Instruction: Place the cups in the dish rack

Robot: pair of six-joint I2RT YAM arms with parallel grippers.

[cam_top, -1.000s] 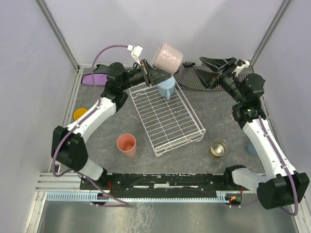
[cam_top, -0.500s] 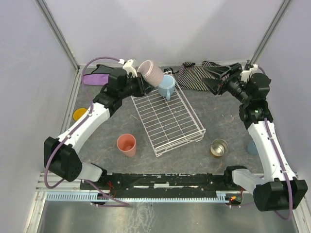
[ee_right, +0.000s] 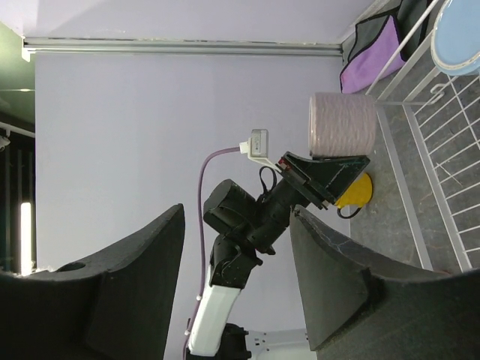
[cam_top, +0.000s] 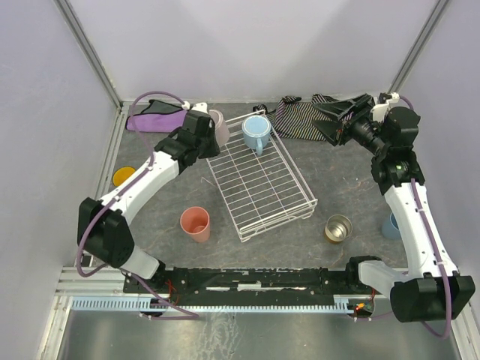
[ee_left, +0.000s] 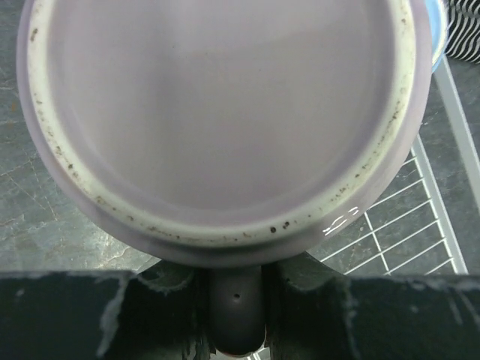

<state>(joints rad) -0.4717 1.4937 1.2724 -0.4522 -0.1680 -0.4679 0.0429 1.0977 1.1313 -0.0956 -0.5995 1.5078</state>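
Note:
My left gripper is shut on the handle of the pale pink mug and holds it base-up at the far left corner of the white wire dish rack. The mug's base fills the left wrist view. A light blue mug stands in the rack's far end. A salmon tumbler, a metal cup, a blue tumbler and a yellow mug stand on the table. My right gripper is open and empty above the striped cloth.
A purple cloth lies at the back left. The right wrist view shows the pink mug, the yellow mug, the blue mug and the rack wires. Walls close the table on three sides.
My left arm has lowered the pink mug from high above the rack's far end down and left to its far left corner. My right arm has shifted slightly right.

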